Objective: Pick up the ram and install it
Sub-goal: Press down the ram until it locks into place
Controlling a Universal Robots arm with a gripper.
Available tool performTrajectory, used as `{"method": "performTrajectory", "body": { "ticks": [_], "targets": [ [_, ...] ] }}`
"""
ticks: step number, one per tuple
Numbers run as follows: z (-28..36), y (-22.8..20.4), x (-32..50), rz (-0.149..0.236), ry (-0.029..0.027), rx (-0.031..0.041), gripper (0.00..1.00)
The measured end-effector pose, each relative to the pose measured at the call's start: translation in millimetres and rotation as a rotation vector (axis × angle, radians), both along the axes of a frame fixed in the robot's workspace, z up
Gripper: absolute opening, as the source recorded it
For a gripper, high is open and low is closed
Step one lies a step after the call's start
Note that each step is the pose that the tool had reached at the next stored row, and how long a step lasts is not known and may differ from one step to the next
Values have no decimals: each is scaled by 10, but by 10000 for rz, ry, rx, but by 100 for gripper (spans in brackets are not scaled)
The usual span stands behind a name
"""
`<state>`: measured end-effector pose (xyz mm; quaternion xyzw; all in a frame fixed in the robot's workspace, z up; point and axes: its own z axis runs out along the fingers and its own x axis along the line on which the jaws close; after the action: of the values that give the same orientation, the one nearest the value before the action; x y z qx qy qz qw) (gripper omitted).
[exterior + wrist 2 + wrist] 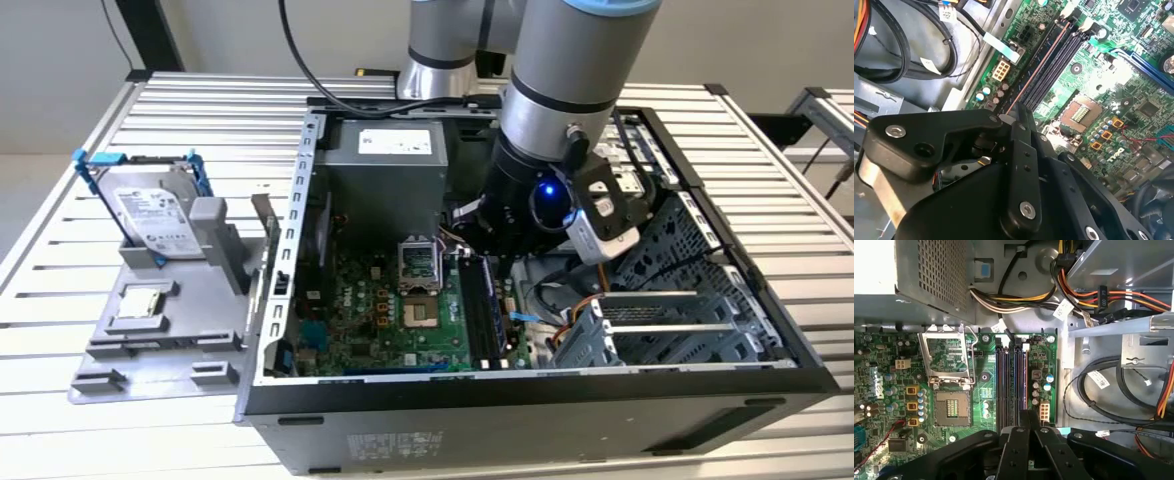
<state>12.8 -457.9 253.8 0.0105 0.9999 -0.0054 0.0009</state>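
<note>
**Arm deep in the open case, fingers closed over the memory slots**

A slatted table carries an open case lying on its side; the arm comes down from the far side into its middle. Inside, a grey power supply sits at the far end, with the green board nearer. On the exterior view's left, just beside the case, a grey tray holds a drive with blue rails, propped up on it. A bundle of cables runs across the metal bay beside the board.

The gripper hangs low over the board, to the exterior view's right of the socket, whose metal frame stands flipped up. In both wrist views the gripper has its fingers pressed together, the tips over one end of the slot row.

The ram appears as a thin strip seen edge-on with a reddish line, lying along the slot on the side towards the capacitors, running away from the fingertips; whether the tips touch it, or whether it is fully seated, I cannot tell.
</note>
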Motion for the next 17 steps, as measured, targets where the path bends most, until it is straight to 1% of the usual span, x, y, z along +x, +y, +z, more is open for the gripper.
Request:
{"method": "performTrajectory", "body": {
  "ticks": [8,10,12,17],
  "targets": [
    [0,0,0,5,0,0,0],
    [0,0,0,61,1,0,0],
    [0,0,0,266,0,0,0],
    [0,0,1,924,0,0,0]
  ]
}}
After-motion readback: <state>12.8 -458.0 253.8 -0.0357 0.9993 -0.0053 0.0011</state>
